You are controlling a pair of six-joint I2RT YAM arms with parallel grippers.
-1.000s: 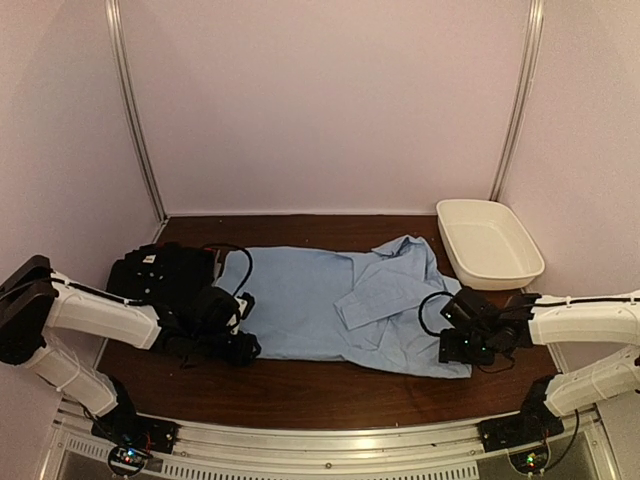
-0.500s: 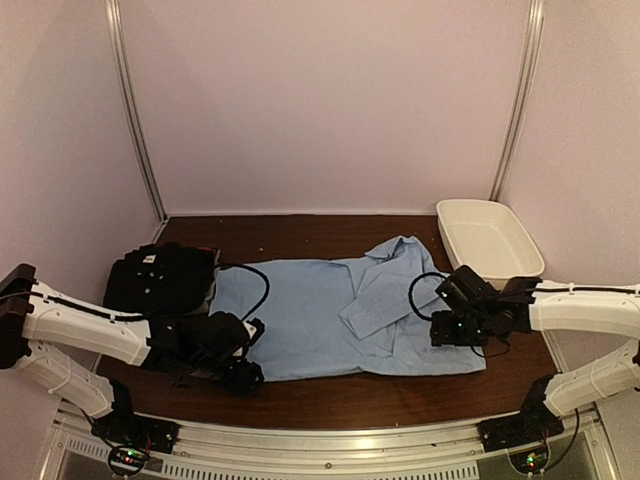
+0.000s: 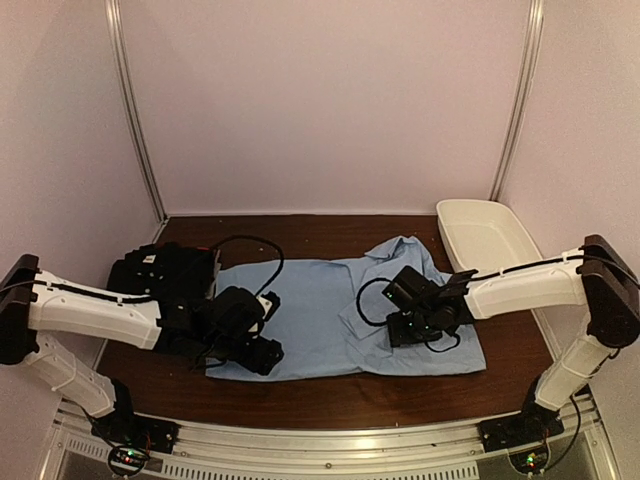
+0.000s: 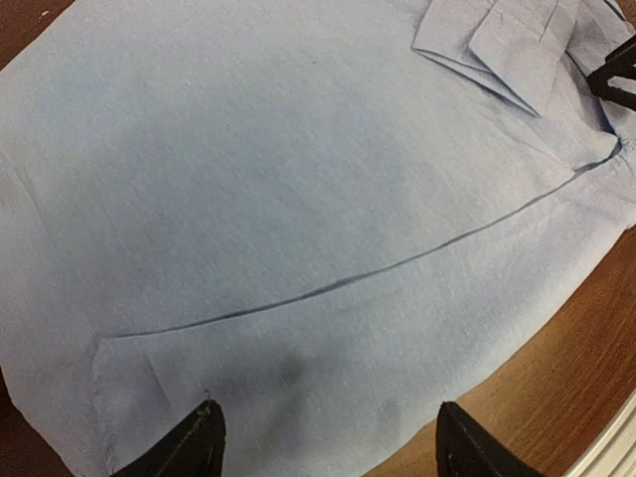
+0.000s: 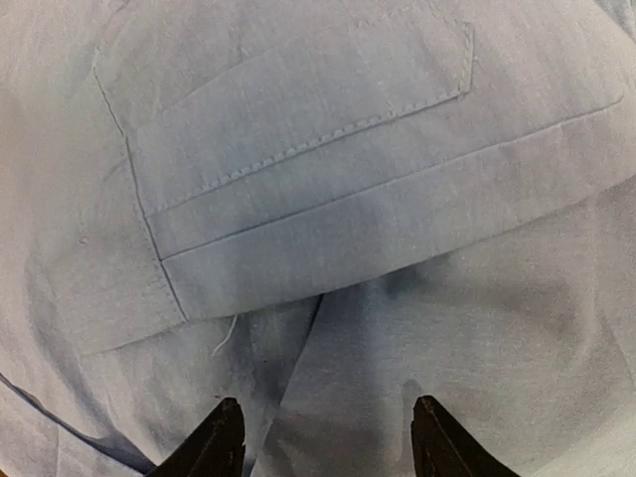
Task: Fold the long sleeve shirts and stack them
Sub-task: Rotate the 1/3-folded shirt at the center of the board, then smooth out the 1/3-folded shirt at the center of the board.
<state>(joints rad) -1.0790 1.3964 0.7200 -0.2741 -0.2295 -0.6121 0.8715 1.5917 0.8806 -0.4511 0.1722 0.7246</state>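
- Light blue collared cloth shirt [image 3: 320, 305] lies spread flat in the middle of the dark brown wooden table [image 3: 300, 228]. Its collar end is twd the far right, and one sleeve is folded back over the body.
- Black shirt w/ white label [image 3: 160, 272] sits bunched at the left end of the table, just beside the blue shirt's left edge. The left arm covers its near part.
- Left gripper [image 4: 328, 449] is low over the near-left part of the blue shirt, close to the near hem. Its fingers are apart, w/ only flat cloth under them and nothing clamped.
- Right gripper [image 5: 328, 437] is over the folded sleeve, just before the cuff [image 5: 298, 159]. Its fingers are also apart, and no cloth is pinched.
- White oval plastic tub [image 3: 490, 243] stands at the far right corner, just beside the collar end.
- Thin black cable [image 3: 246, 238] from the left wrist loops above the black shirt and the blue shirt's left edge.
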